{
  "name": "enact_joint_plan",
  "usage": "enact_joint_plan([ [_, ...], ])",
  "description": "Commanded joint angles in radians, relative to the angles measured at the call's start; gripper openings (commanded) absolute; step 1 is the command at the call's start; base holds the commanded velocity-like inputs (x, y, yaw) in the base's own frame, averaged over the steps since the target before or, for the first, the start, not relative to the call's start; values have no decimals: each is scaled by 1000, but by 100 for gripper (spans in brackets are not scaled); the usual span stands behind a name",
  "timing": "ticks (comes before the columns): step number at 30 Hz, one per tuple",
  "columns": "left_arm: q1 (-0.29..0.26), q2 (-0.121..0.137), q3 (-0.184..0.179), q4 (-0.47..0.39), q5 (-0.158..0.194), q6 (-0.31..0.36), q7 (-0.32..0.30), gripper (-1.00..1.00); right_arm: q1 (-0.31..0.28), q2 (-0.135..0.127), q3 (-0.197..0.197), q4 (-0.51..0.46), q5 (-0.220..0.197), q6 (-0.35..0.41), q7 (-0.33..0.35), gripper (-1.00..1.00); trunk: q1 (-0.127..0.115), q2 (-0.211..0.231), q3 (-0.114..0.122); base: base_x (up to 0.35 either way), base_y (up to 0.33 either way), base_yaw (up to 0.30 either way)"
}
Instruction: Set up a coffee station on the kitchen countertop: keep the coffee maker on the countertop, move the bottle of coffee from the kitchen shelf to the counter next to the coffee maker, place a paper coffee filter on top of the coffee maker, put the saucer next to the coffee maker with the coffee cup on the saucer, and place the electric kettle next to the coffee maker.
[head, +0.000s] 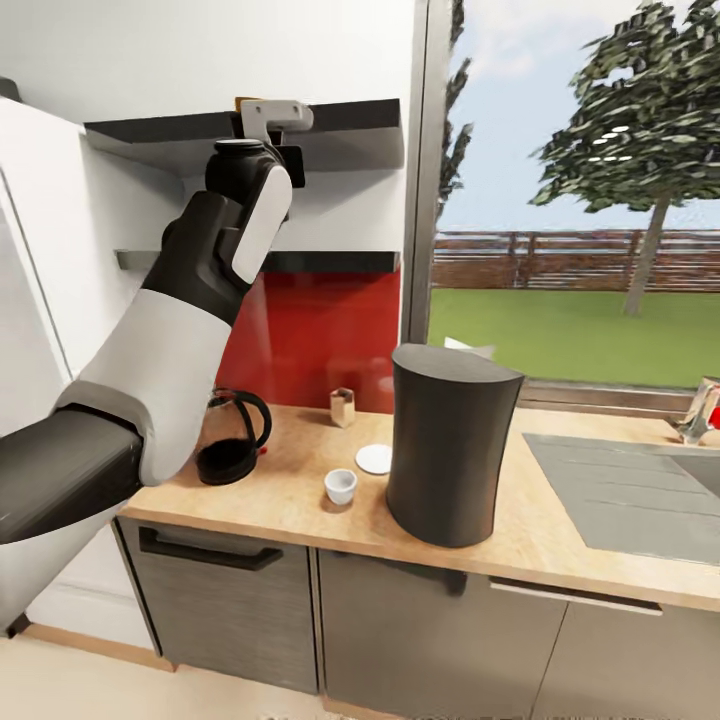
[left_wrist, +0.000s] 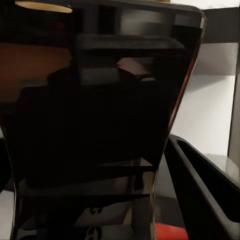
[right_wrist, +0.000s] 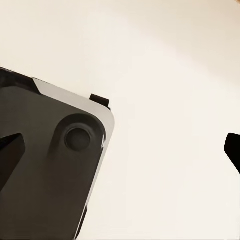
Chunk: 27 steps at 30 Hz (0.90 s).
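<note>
One arm was at work: the left arm (head: 190, 340) rose from the lower left of the head view, elbow bent, forearm climbing steeply to the upper shelf (head: 340, 140), with the left gripper (head: 262, 120) at the shelf's lip. At the wrist, the bottle of coffee (left_wrist: 95, 135) loomed dark and very close between the fingers, a sliver of yellow cap at its top. Whether the jaws had closed on it I could not tell; one dark finger (left_wrist: 200, 185) ran alongside, seemingly a little apart.

To do this step well, I judged, the fingers should straddle the bottle's body squarely, close firmly, then lift slightly before drawing back, so it cleared the shelf edge without tipping.

Further right, on the kitchen countertop (head: 300, 500), stood the electric kettle (head: 235, 440), partly behind the forearm, then a small beige box (head: 343, 406) by the red backsplash, the coffee cup (head: 340, 486) just in front of the saucer (head: 374, 459), and the coffee maker (head: 450, 445), upright, near them. A white paper corner (head: 470, 348) peeked behind its top. The right gripper's state could not be told from its wrist view, which looked at pale floor.
</note>
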Motion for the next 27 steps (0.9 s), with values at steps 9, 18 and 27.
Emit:
enact_joint_plan([
  [9,-1,0,-4,-1,10,2,8,-100,0,1,-1,0,8,-3,-1,100,0,-1,-2,-30,-28,256],
  [18,-1,0,-4,0,9,3,8,-100,0,1,0,0,8,0,1,100,0,-1,-2,0,-256,165],
  [27,-1,0,-4,-1,9,3,8,-100,0,1,1,0,8,0,1,100,0,-1,-2,0,-167,242],
])
